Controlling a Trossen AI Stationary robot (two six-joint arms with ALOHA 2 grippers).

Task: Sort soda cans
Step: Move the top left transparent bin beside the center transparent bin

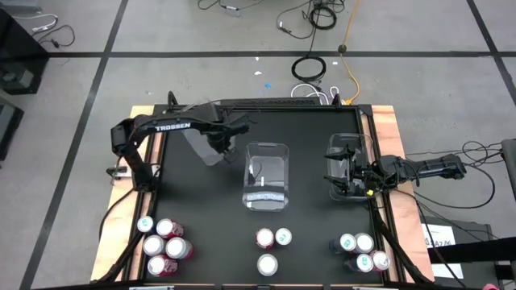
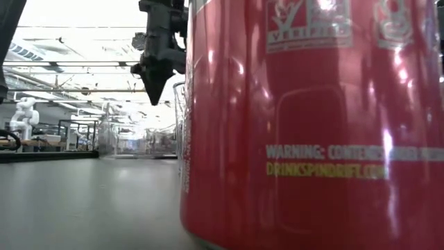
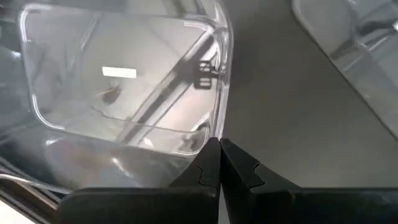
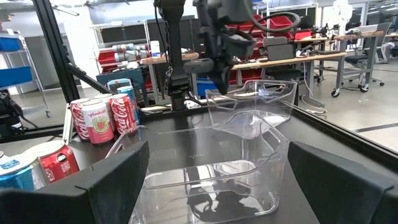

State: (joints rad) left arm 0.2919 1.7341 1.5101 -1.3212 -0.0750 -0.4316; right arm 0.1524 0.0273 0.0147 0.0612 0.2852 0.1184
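Note:
Soda cans stand upright in three clusters along the table's near edge: a mostly red group (image 1: 164,246) at the left, three cans (image 1: 272,246) in the middle, and several (image 1: 362,252) at the right. One red can (image 2: 312,125) fills the low view. My left gripper (image 1: 219,149) (image 3: 219,155) is shut, points down and hangs clear above the table between the left clear bin (image 3: 124,93) and the middle bin (image 1: 266,177). At the table's right edge my right gripper (image 1: 355,180) lies level and open, its fingers above the right bin (image 4: 211,162).
Three clear plastic bins stand in a row across the table's middle; the left one (image 1: 200,145) lies under my left arm. Bare black tabletop (image 1: 210,209) separates the bins from the cans. Cables lie on the floor beyond the far edge.

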